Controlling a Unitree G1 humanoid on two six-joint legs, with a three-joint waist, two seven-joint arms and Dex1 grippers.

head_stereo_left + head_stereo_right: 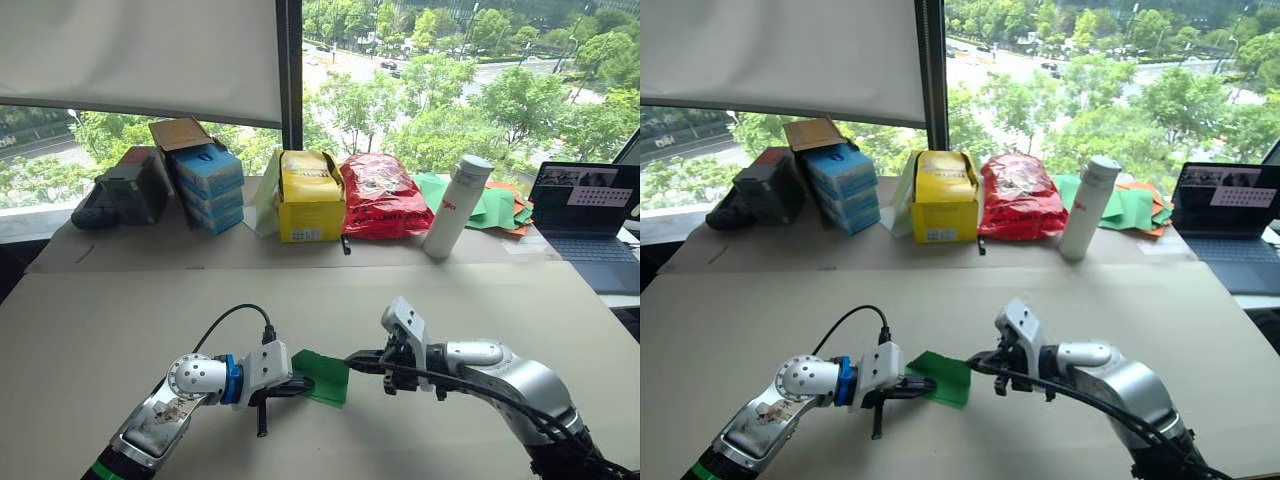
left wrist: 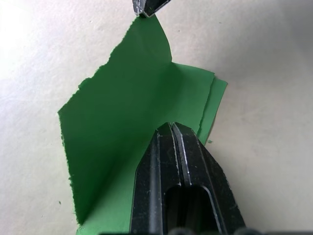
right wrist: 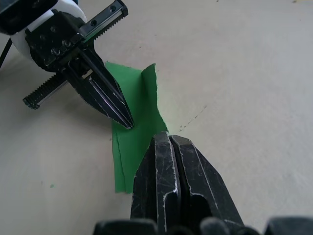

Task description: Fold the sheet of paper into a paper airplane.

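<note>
The folded green paper (image 1: pixel 325 376) lies on the table (image 1: pixel 120 320) near its front edge, between the two grippers. The left gripper (image 1: pixel 300 384) has its jaws together, pressing down on top of the paper. The right gripper (image 1: pixel 352 363) has its jaws together on the paper's right corner.

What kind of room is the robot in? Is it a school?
Probably an office or lab high up in a building, not clearly a school. A large window looks down on trees and a road, an open dark laptop sits at the side, and the robot works on a wide beige table.
</note>
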